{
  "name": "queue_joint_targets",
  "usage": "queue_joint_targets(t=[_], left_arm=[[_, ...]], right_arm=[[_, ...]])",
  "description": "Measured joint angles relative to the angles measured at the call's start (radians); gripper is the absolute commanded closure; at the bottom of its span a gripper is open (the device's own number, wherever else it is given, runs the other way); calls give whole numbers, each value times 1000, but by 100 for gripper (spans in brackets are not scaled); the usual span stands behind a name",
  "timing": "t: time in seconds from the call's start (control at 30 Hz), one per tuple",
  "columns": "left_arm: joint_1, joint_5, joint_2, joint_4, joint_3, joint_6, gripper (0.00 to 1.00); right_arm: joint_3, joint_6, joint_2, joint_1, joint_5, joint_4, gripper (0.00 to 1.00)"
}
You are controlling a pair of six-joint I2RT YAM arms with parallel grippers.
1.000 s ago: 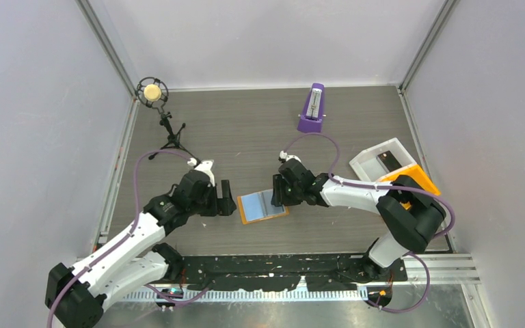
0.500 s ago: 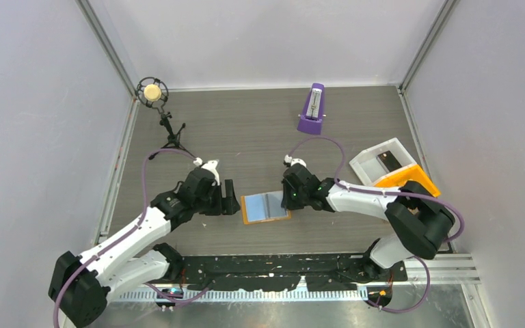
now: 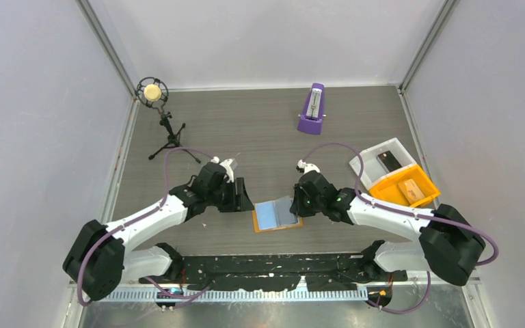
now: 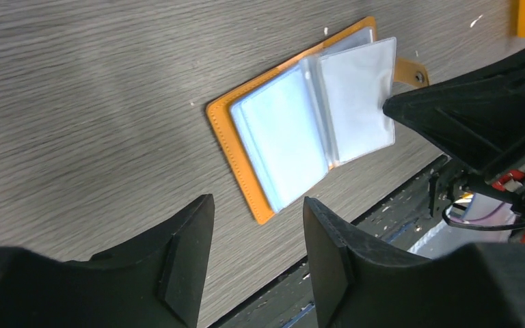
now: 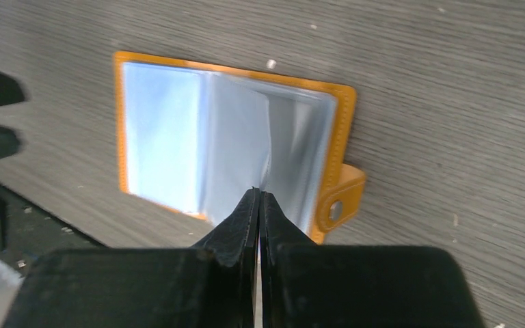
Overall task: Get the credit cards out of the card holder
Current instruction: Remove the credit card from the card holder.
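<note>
The orange card holder (image 3: 294,222) lies open on the table, its clear sleeves fanned out. A light blue credit card (image 3: 268,214) shows through the left sleeve. In the left wrist view the card holder (image 4: 236,157) and the blue card (image 4: 280,137) lie just beyond my open left gripper (image 4: 258,200), which has nothing between its fingers. My left gripper (image 3: 246,198) hovers at the holder's left edge. My right gripper (image 5: 258,191) is shut on the free edge of a lifted clear sleeve (image 5: 236,137) over the card holder (image 5: 342,123). From above, the right gripper (image 3: 299,205) sits at the holder's right side.
A purple metronome (image 3: 311,109) stands at the back. A microphone on a tripod (image 3: 152,92) is at the back left. A white bin (image 3: 376,157) and an orange bin (image 3: 420,179) sit at the right. A black rail (image 3: 280,263) runs along the near edge.
Both arms have shifted right. The holder slid the same way with the right gripper, which closed on the sleeve. The left jaws have narrowed.
</note>
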Motion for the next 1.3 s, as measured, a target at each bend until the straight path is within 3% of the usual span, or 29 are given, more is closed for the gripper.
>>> queue_joint_targets(t=[0.23, 0.53, 0.77, 1.1, 1.3], left_arm=[[0, 64, 83, 87, -25, -19, 49], [0, 85, 89, 111, -44, -24, 46], [0, 48, -6, 98, -46, -30, 46], [0, 64, -12, 95, -46, -37, 51], [0, 108, 74, 146, -46, -48, 53]], right_arm=[[0, 32, -29, 0, -93, 71, 94], [2, 93, 45, 19, -210, 213, 72], [64, 108, 127, 61, -246, 227, 58], [102, 68, 19, 46, -137, 64, 55], [70, 72, -19, 22, -56, 21, 48]])
